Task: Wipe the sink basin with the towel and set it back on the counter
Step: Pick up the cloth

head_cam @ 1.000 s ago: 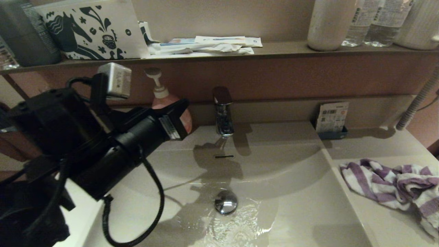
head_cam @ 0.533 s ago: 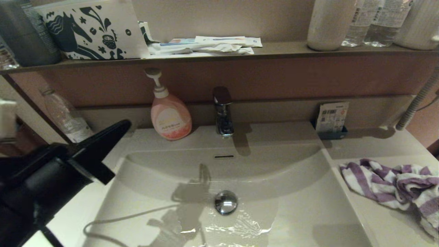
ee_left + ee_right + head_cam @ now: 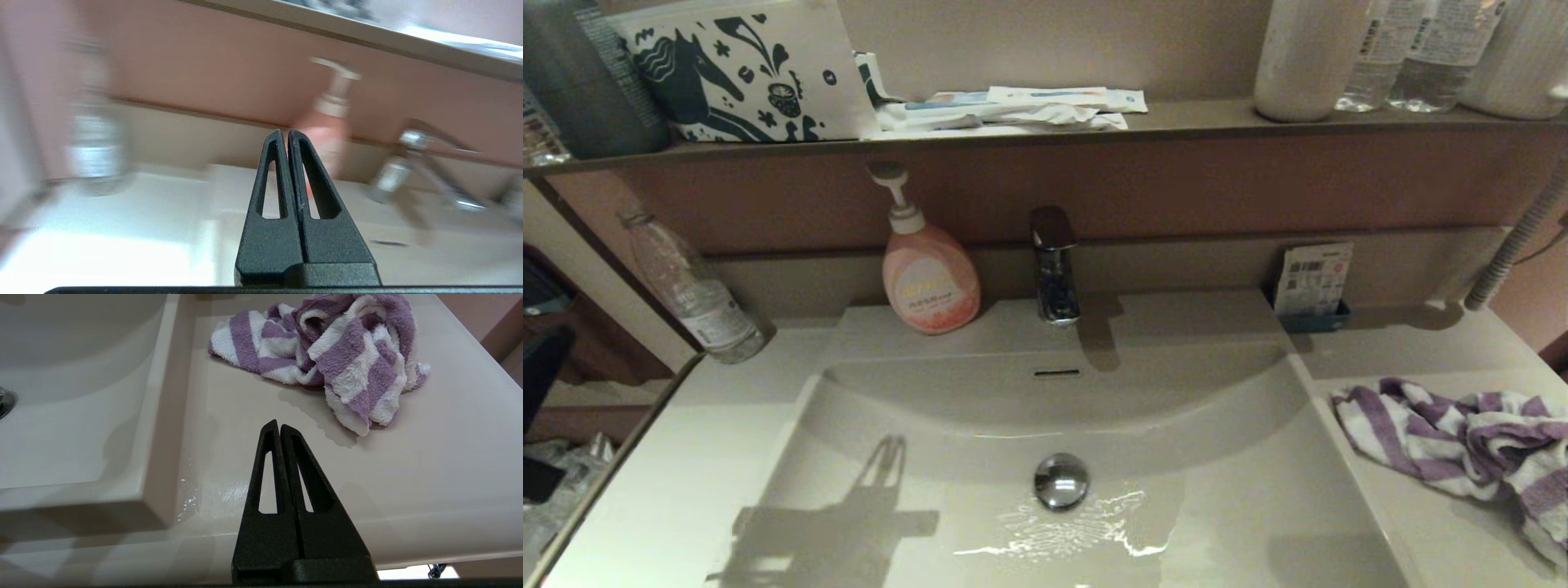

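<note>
Right gripper [image 3: 279, 428] hangs low at the front edge of the counter [image 3: 429, 465], fingers pressed together with nothing between them — and straight ahead of its tips, a little off to the outer side, lies the towel [image 3: 327, 355]. It sits bunched on the counter to the right of the sink basin [image 3: 915, 408], apart from the gripper, its striped bulk running roughly across the gripper's line of reach, one thick fold pointing back toward the fingers. The left gripper [image 3: 284, 139] is clenched empty too, facing the soap bottle [image 3: 327, 122] on the far side of the basin — so the right arm looks much nearer for the pickup, and water lies pooled by the drain plug [image 3: 1061, 480].
</note>
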You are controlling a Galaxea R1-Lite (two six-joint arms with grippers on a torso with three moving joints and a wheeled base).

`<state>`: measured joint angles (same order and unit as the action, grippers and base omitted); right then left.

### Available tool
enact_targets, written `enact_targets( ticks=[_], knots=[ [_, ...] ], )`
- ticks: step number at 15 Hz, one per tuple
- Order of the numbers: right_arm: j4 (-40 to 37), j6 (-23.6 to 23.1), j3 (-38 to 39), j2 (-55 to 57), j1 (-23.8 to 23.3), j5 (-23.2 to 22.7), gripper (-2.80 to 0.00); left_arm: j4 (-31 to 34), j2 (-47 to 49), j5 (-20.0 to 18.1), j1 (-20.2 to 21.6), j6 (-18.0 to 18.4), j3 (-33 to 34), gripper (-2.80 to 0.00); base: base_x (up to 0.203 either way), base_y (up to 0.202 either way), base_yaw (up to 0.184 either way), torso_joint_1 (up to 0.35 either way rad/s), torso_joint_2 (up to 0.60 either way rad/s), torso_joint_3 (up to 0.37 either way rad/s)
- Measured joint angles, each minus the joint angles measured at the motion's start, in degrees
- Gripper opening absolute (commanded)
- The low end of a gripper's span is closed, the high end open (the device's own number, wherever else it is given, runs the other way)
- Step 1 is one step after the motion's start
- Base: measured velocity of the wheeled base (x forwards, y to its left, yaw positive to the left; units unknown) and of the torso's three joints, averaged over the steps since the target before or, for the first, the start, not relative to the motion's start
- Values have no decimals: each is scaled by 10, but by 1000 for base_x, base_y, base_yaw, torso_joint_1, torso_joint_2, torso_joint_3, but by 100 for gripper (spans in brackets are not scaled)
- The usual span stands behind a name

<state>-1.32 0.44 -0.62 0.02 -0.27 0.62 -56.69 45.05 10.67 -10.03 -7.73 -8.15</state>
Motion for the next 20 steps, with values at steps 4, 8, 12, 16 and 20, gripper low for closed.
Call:
enact_targets(
  ticks=[4, 8, 12, 16, 20],
  knots=[
    [0, 0, 0, 0, 0, 0, -280, 74, -103, -3, 74, 29, 13, -280, 0, 0, 0, 0, 0, 0],
    [0, 0, 0, 0, 0, 0, -280, 198, -223, -39, 99, 42, 16, -280, 0, 0, 0, 0, 0, 0],
    [0, 0, 0, 0, 0, 0, -280, 361, -338, -95, 103, 43, 15, -280, 0, 0, 0, 0, 0, 0],
    [0, 0, 0, 0, 0, 0, -280, 485, -425, -140, 102, 41, 23, -280, 0, 0, 0, 0, 0, 0],
    [0, 0, 0, 0, 0, 0, -280, 483, -447, -141, 102, 44, 64, -280, 0, 0, 0, 0, 0, 0]
  ],
)
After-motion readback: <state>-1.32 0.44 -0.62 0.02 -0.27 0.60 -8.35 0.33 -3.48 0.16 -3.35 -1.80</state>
